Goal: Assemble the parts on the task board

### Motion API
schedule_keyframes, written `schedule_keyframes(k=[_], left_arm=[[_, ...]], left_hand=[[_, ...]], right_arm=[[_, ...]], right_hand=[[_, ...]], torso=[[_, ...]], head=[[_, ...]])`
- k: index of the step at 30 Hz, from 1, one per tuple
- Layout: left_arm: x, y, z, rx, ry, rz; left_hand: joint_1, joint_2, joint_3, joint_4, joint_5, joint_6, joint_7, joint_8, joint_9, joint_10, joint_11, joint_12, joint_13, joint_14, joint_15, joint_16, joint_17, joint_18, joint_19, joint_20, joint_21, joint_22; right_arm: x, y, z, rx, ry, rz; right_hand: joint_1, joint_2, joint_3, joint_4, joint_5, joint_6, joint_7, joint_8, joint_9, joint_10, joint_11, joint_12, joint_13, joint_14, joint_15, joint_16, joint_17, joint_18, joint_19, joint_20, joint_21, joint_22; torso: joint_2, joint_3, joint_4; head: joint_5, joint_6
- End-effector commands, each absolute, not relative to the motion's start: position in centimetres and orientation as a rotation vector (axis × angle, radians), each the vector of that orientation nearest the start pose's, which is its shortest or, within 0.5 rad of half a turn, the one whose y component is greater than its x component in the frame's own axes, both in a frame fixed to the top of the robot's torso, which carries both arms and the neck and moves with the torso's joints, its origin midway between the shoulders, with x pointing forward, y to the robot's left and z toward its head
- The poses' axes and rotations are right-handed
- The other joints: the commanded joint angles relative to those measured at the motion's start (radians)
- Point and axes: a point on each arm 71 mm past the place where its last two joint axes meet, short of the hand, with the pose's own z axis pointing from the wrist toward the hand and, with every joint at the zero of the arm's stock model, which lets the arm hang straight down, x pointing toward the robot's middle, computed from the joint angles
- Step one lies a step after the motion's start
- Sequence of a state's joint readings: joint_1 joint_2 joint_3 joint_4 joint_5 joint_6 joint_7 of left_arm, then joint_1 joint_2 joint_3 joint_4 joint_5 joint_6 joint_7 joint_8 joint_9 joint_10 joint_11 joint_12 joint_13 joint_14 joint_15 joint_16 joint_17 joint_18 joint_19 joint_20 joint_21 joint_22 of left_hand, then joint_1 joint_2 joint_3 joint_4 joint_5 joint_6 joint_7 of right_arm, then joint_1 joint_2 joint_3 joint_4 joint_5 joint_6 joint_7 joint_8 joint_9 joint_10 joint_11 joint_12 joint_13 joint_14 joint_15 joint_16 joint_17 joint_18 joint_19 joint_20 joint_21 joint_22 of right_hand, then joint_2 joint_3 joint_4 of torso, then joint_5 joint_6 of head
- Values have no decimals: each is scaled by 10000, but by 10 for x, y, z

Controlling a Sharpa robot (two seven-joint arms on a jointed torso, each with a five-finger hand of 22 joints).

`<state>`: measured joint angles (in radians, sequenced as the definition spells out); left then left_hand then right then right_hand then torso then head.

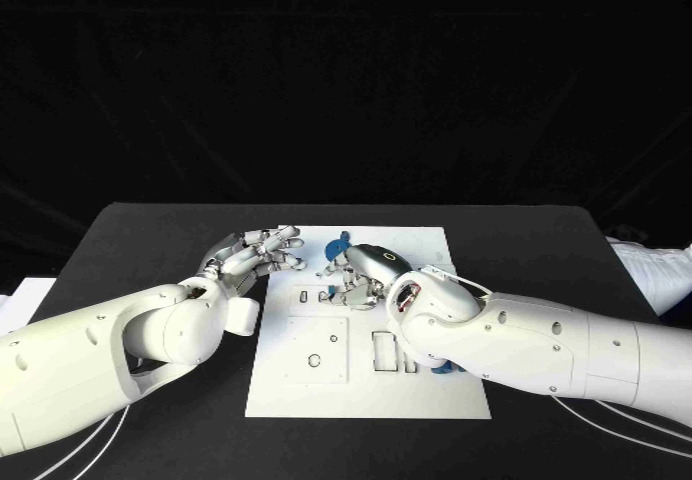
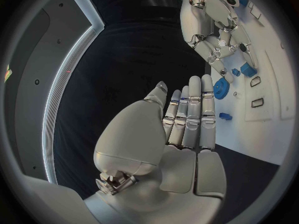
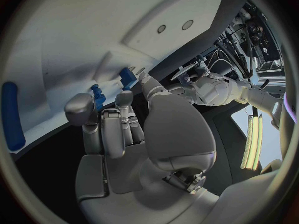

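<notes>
- Task board [image 1: 368,385]: a white plate laid flat in the middle of the black table [image 1: 144,235], with rectangular and round cut-outs seen in its near half.
- Blue parts: a round one [image 2: 221,88] and smaller ones [image 2: 248,70] are seen on the board's far half; a long blue bar [image 3: 12,115] lies on the board apart from them.
- Left hand [image 1: 257,258]: placed at the board's far left edge, fingers extended side by side, nothing held.
- Right hand [image 1: 368,275]: lowered over the board's far half among the small parts; whether a part is gripped cannot be told.
</notes>
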<state>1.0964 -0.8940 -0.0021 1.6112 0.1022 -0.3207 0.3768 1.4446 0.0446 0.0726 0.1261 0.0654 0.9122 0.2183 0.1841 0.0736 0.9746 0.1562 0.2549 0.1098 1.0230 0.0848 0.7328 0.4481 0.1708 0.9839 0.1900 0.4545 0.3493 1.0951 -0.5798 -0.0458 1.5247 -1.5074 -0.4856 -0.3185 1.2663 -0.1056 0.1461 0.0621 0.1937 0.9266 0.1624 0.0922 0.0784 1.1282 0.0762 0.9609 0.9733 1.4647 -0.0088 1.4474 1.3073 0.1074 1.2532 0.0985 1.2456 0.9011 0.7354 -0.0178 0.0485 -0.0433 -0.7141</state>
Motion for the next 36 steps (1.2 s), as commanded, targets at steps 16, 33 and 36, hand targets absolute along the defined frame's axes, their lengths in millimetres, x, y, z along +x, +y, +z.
schedule_keyframes(k=[16,33,36], left_arm=[[465,216,-221,-11306,19174,-11765],[507,199,-187,-3784,22283,-5300],[511,188,-186,-3319,22449,-4959]], left_hand=[[-1040,-162,102,527,88,506,-834,1043,491,1422,-1123,4786,3494,4899,-879,7720,9721,-467,3274,-941,6083,5567],[-2231,240,-1770,1646,22,180,-1430,4265,2737,2800,-1501,9743,9144,5478,-1390,8380,11227,-1037,4382,-1320,9112,9262],[-2317,327,-2004,1648,15,23,-1481,4617,3119,2917,-1552,9878,9378,5478,-1425,8380,11227,-1087,4494,-1363,9302,9527]], right_arm=[[452,-153,-144,1830,14951,11769],[482,-226,-122,4818,14678,10839],[484,-227,-122,4884,14746,10772]], right_hand=[[384,500,-177,95,24,53,-14,148,-7,-141,-23,169,-41,492,58,-71,439,174,-14,37,-46,19],[426,739,-243,200,90,113,-32,219,-14,-129,-47,167,-144,445,29,-230,189,214,-83,5,-173,-217],[424,738,-252,204,88,114,-32,221,-15,-133,-47,161,-154,441,29,-241,172,217,-91,4,-184,-236]], torso=[[-223,57,-146],[-512,169,-300],[-513,178,-301]], head=[[203,16],[362,-67],[355,-93]])
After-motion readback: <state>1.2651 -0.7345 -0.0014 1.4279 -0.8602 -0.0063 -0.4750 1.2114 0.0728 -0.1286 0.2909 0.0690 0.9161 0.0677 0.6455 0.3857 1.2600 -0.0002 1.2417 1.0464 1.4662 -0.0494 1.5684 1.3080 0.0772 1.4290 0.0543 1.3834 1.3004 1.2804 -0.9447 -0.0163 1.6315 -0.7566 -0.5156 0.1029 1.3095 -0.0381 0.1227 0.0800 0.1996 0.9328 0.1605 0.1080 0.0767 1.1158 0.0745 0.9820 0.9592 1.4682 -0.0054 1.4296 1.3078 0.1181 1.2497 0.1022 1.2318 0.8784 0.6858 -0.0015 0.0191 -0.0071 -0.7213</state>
